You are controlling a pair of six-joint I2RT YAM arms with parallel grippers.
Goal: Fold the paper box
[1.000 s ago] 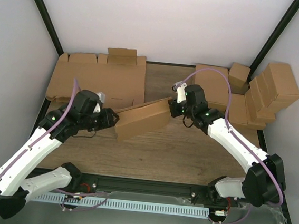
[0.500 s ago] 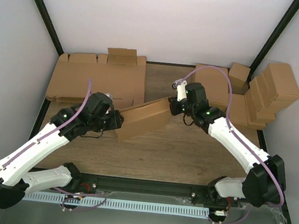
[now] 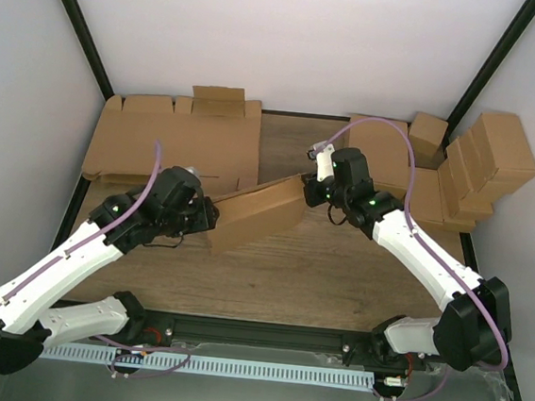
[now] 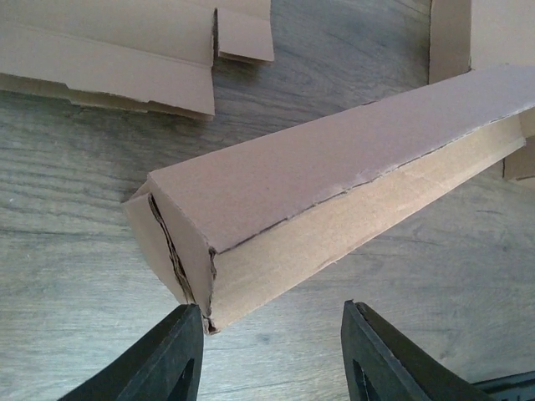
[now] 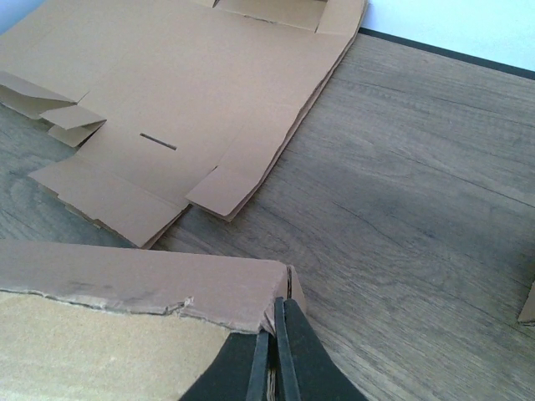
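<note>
The paper box (image 3: 257, 214) is held in the air above the middle of the wood-grain bench (image 3: 336, 273), a long, shallow slab of plain brown corrugated cardboard. It is folded shut and slanted, its long axis running from 8 o'clock to 2 o'clock in the top view. Its seams look rough, with a ragged torn line along one long edge.

The left end effector (image 4: 272, 322) stands open at the box's 8 o'clock end. Its smooth black fingers are spread, and the box's lower corner touches the tip of one finger. The right end effector (image 5: 276, 307) is pinched closed on the box's 2 o'clock corner, with a sliver of cardboard between its fingers.

Flat die-cut blanks (image 3: 174, 139) with tabs and a slot are piled at 10 o'clock. Smaller, chunky finished boxes (image 3: 480, 159) are heaped at 2 o'clock.
</note>
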